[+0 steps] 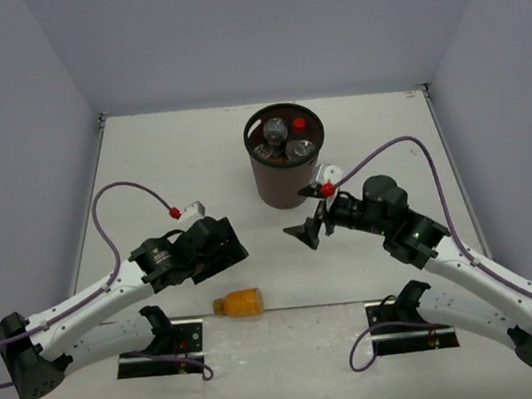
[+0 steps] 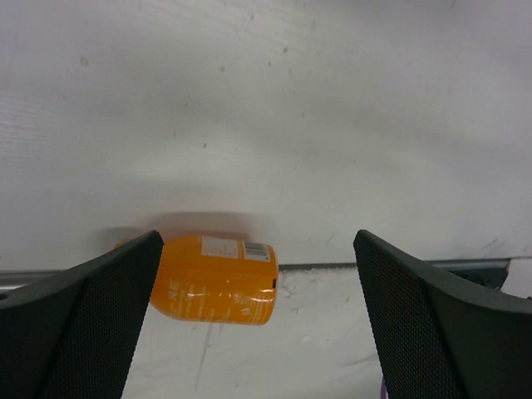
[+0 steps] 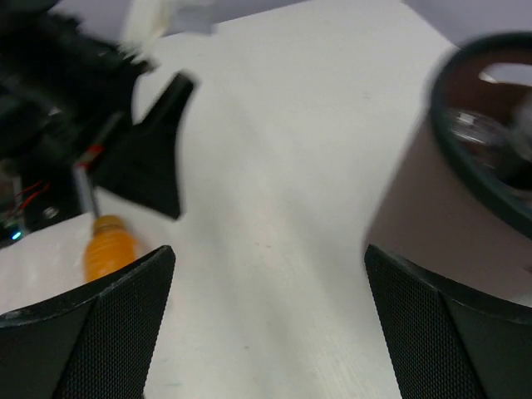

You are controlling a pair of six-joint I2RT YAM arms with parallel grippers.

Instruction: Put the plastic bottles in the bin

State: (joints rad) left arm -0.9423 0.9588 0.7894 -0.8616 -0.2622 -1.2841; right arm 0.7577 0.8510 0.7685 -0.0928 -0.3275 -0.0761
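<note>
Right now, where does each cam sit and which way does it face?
Top external: above and behind the bases, looking down over the table; shows the left arm, right arm, bin and orange bottle.
Left wrist: on the left arm, facing down at the table's near edge; the left jaws, open, frame the bottle lying on its side.
Right wrist: on the right arm, facing across toward the left arm; the right jaws, open, fill the bottom corners, bin at right, blurred.
Shared: all three see the orange bottle; top external and right wrist also share the bin.

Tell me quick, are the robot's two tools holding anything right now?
Left tool: open, holding nothing.
Right tool: open, holding nothing.
</note>
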